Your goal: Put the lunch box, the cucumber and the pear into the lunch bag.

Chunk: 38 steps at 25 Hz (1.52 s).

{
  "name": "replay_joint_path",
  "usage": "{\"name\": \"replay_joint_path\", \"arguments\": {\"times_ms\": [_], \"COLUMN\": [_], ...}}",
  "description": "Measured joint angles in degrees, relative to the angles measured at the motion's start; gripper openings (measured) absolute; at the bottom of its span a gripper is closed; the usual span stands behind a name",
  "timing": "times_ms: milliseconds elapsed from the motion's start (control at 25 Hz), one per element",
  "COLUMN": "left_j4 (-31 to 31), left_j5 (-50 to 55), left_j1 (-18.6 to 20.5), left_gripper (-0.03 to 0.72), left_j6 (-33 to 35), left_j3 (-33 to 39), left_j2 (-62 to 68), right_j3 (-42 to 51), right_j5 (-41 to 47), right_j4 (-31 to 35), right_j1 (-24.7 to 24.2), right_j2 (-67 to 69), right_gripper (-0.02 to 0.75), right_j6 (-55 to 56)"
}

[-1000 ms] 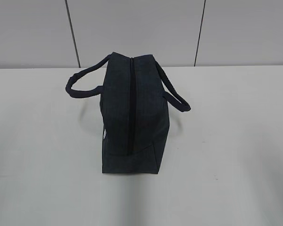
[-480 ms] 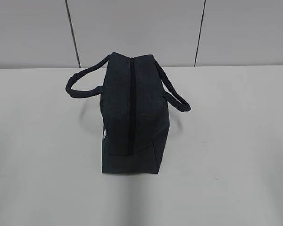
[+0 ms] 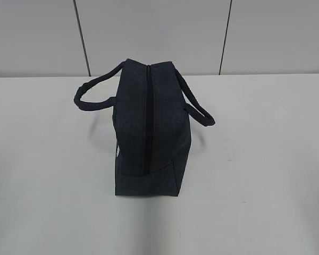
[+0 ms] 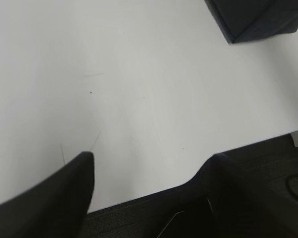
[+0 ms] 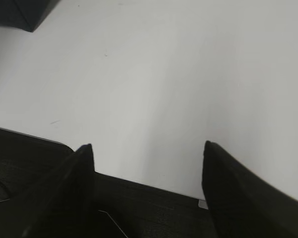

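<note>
The dark navy lunch bag (image 3: 149, 127) stands on the white table (image 3: 266, 159) at the middle, zipper shut along its top, one loop handle on each side. A corner of it shows in the left wrist view (image 4: 258, 20) and in the right wrist view (image 5: 20, 12). The lunch box, the cucumber and the pear are out of view. My left gripper (image 4: 151, 158) is open and empty over the table's front edge. My right gripper (image 5: 148, 148) is open and empty over the front edge too. Neither gripper shows in the exterior view.
A grey panelled wall (image 3: 159, 32) stands behind the table. Dark carpet floor (image 4: 268, 168) lies below the table's front edge in both wrist views.
</note>
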Motion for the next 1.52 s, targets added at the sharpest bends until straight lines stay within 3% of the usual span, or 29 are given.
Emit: {"name": "replay_joint_path", "arguments": {"times_ms": [240, 560, 800, 1200, 1520], "left_j4": [-0.05, -0.05, -0.05, -0.3, -0.34], "left_j5": [0.0, -0.05, 0.06, 0.34, 0.31], "left_j1": [0.39, 7.8, 11.2, 11.61, 11.67], "left_gripper": [0.487, 0.487, 0.487, 0.487, 0.487], "left_j6": [0.0, 0.0, -0.05, -0.05, -0.16], "left_j3": [0.05, 0.05, 0.05, 0.05, 0.05], "left_j2": [-0.07, -7.43, -13.19, -18.95, -18.95], "right_j3": [0.0, 0.0, 0.0, 0.0, 0.03], "right_j5": [-0.1, -0.1, -0.1, 0.15, 0.24], "right_j4": [0.0, 0.0, 0.0, -0.23, -0.41], "right_j1": [0.0, -3.88, -6.08, -10.76, -11.04], "right_j2": [0.0, -3.07, -6.86, -15.39, -15.39], "right_gripper": [0.503, 0.503, 0.503, 0.503, 0.503], "right_j6": [-0.12, -0.15, -0.15, -0.24, -0.24]}}
